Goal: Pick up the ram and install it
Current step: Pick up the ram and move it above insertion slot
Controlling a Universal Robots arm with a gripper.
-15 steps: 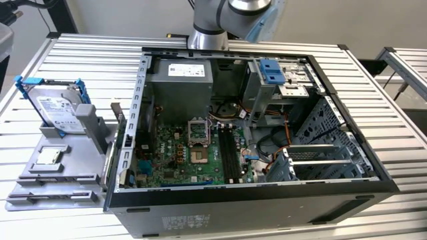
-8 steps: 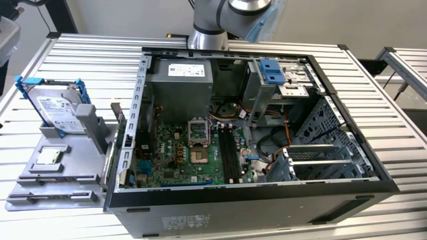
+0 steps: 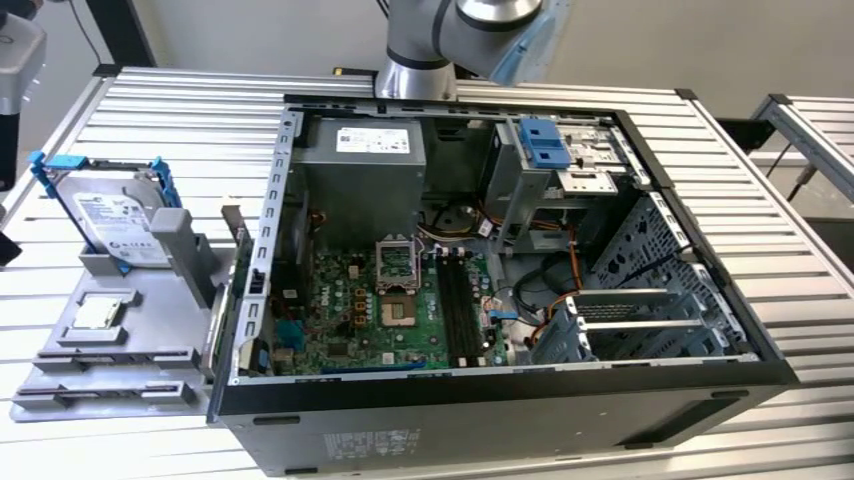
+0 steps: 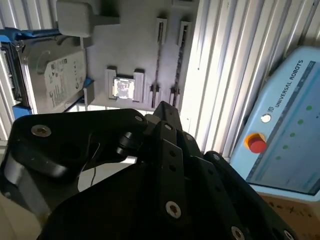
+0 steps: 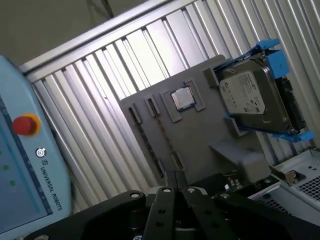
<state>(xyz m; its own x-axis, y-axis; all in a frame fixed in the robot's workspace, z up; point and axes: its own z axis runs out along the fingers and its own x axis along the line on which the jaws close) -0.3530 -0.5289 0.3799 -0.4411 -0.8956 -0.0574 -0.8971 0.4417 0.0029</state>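
Note:
The ram looks like a thin dark strip seen edge-on (image 4: 156,65) (image 5: 148,143), standing between small holders on the grey fixture plate (image 3: 147,300) (image 4: 135,45) (image 5: 200,135). A second similar strip (image 4: 178,62) runs beside it. My gripper (image 4: 165,111) (image 5: 175,176) hangs well above the plate, its black fingers closed together with nothing between them. In the exterior view the open computer case (image 3: 747,370) lies on its side, with the black memory slots (image 3: 461,300) on the green motherboard (image 3: 354,310).
A silver hard drive in a blue bracket (image 3: 114,225) (image 4: 60,80) (image 5: 252,95) stands on the fixture beside a square processor chip (image 3: 100,313) (image 4: 123,88) (image 5: 184,98). The arm (image 3: 441,40) rises behind the case. A teach pendant with a red button (image 4: 256,143) (image 5: 25,124) lies on the ribbed table (image 3: 174,110).

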